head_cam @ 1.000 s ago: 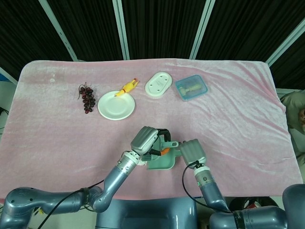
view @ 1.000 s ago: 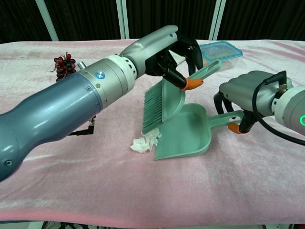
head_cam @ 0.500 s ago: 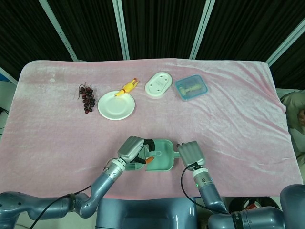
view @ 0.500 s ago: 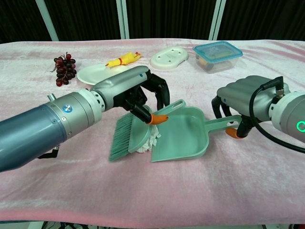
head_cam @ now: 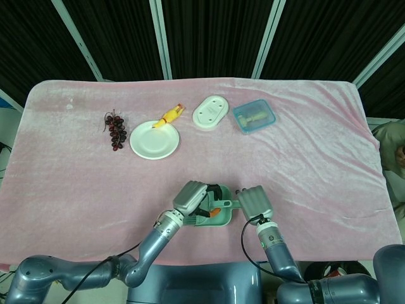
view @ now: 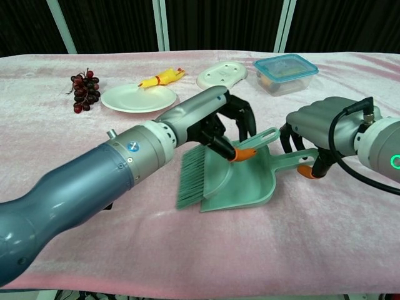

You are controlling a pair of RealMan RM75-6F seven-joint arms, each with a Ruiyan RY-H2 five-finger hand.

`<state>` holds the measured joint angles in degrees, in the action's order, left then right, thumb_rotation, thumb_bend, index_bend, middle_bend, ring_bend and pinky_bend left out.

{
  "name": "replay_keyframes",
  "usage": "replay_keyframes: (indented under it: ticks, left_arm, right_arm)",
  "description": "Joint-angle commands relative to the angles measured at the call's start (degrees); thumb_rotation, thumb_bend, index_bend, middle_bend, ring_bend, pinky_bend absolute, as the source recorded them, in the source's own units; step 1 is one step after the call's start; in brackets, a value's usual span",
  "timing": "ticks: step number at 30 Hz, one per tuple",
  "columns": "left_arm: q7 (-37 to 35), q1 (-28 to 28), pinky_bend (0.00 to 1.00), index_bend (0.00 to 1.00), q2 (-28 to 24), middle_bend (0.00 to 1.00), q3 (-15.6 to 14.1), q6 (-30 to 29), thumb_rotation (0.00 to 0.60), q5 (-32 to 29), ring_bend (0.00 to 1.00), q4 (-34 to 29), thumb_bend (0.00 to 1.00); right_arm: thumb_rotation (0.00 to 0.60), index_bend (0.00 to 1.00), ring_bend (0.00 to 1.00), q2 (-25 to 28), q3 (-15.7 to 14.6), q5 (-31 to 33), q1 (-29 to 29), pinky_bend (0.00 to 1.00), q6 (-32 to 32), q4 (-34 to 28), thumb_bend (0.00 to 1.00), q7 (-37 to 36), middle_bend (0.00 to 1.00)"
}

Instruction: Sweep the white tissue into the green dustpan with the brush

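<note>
My left hand (view: 219, 122) grips the green brush by its handle (view: 245, 152). The bristles (view: 190, 178) stand against the left lip of the green dustpan (view: 247, 184), which lies flat on the pink cloth. My right hand (view: 319, 128) holds the dustpan's handle (view: 292, 160) from the right. No white tissue shows in either view; the brush head covers the pan's mouth. From the head camera, the left hand (head_cam: 193, 196) and right hand (head_cam: 254, 202) sit close together over the dustpan (head_cam: 221, 220) near the table's front edge.
At the back lie dark grapes (head_cam: 115, 130), a white plate (head_cam: 154, 140), a yellow rubber chicken (head_cam: 168, 116), a white oval dish (head_cam: 210, 112) and a blue lidded box (head_cam: 254, 116). Pink cloth (head_cam: 316, 164) covers the table.
The left hand has swung the brush down and rightward to the pan's lip. The tissue, seen at the lip before, is now out of sight. The right hand stayed put.
</note>
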<state>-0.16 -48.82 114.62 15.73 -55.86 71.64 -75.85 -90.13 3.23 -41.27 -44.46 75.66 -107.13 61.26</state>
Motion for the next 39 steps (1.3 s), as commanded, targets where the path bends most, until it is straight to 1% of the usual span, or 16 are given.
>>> replay_keyframes:
  ticks: [1,6,10,17,22,25,31,34,39]
  left_arm:
    - [-0.5,-1.8,1.00,0.62,1.4,0.64,1.8,0.0,0.600,0.9,0.92,0.6,0.40]
    - [-1.6,-4.0,1.00,0.62,3.8,0.64,3.9,-0.9,0.600,2.5,0.92,1.7,0.40]
    - [-2.7,-3.9,1.00,0.62,3.5,0.64,4.1,-2.7,0.600,4.1,0.92,0.7,0.40]
    - [-3.4,-1.5,1.00,0.62,-2.0,0.64,3.1,-4.2,0.600,5.4,0.92,-3.7,0.40]
    - [-3.2,-0.4,1.00,0.62,-6.7,0.64,3.4,-4.8,0.600,5.6,0.92,-7.2,0.40]
    - [-2.3,-0.1,1.00,0.62,-8.9,0.64,3.4,-4.5,0.600,5.5,0.92,-8.2,0.40]
    - [2.3,1.2,1.00,0.62,-16.0,0.64,1.6,-2.4,0.600,4.2,0.92,-10.7,0.40]
    - [4.6,2.1,1.00,0.62,-19.0,0.64,0.1,-0.9,0.600,2.7,0.92,-11.2,0.40]
    - [8.6,3.5,1.00,0.62,-23.8,0.64,-3.2,2.4,0.600,-0.9,0.92,-11.3,0.40]
  right_arm:
    - [0.600,0.69,0.63,0.0,-0.1,-0.2,0.0,0.78,0.1,-0.1,0.51,0.0,0.59]
    - [0.600,0.69,0.63,0.0,-0.4,-0.2,0.2,0.78,0.4,-0.5,0.51,0.2,0.59]
    - [0.600,0.69,0.63,0.3,-0.3,-0.1,0.2,0.78,0.7,-0.9,0.51,0.4,0.59]
    - [0.600,0.69,0.63,0.4,-0.2,0.0,0.3,0.78,0.9,-0.8,0.51,0.3,0.59]
    - [0.600,0.69,0.63,0.0,-0.2,0.2,0.3,0.78,0.9,-0.6,0.51,0.5,0.59]
    - [0.600,0.69,0.63,-0.2,-0.2,0.3,0.3,0.78,1.0,-0.4,0.51,0.6,0.59]
    - [0.600,0.69,0.63,-0.5,-0.2,0.7,0.4,0.78,1.1,-0.1,0.51,0.6,0.59]
    - [0.600,0.69,0.63,-0.5,-0.1,1.0,0.4,0.78,1.2,0.1,0.51,0.6,0.59]
    - [0.600,0.69,0.63,-0.7,0.0,1.4,0.5,0.78,1.2,0.0,0.51,0.7,0.59]
